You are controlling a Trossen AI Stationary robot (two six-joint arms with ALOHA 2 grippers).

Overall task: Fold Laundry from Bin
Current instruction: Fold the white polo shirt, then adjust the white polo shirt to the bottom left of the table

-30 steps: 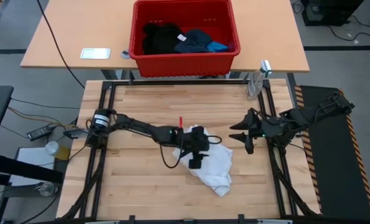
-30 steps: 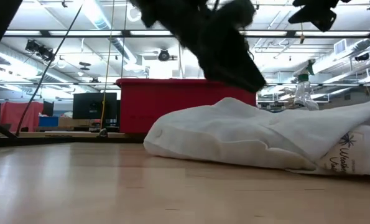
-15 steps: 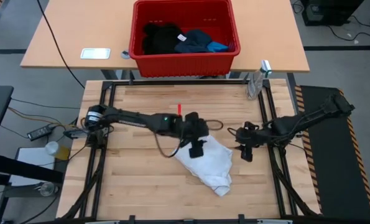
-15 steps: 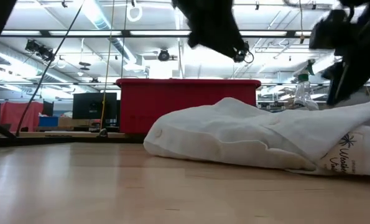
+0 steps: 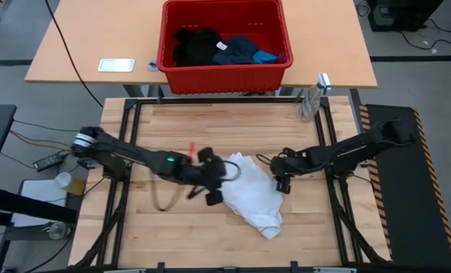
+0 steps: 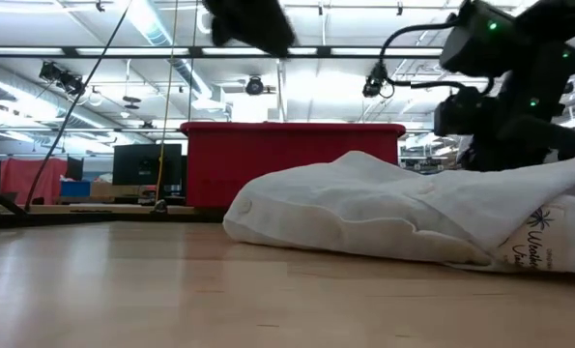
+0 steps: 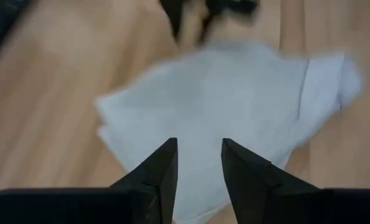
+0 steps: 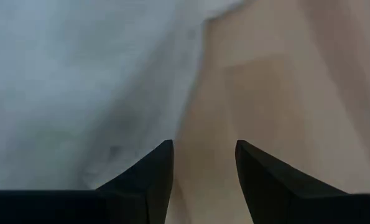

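A: Left wrist view first: the left gripper (image 7: 197,163) has its 2 dark fingers (image 7: 161,171) parted with a gap between them and nothing in that gap. It hangs well above the large white garment (image 7: 234,106), which lies folded on the wooden table (image 7: 41,99).

B: And the other claw?

A: In the right wrist view the right gripper (image 8: 203,165) is also released, its 2 fingers apart over bare wood, right at the white cloth's edge, grasping nothing.

B: How do they stand from above?

A: In the high view the left gripper (image 5: 216,183) sits at the white garment's (image 5: 254,196) left edge, and the right gripper (image 5: 280,176) at its upper right edge. The 2 arms reach in from opposite sides, with the garment between them near the table's middle.

B: The rest of the laundry?

A: It sits in the bin (image 5: 223,70), the red tub on the farther table beyond the work table. Inside lie a black garment (image 5: 195,44), a dark navy one (image 5: 236,50) with a white tag, and a small bright blue one (image 5: 267,55). A spray bottle (image 5: 313,97) stands at the work table's far right corner.
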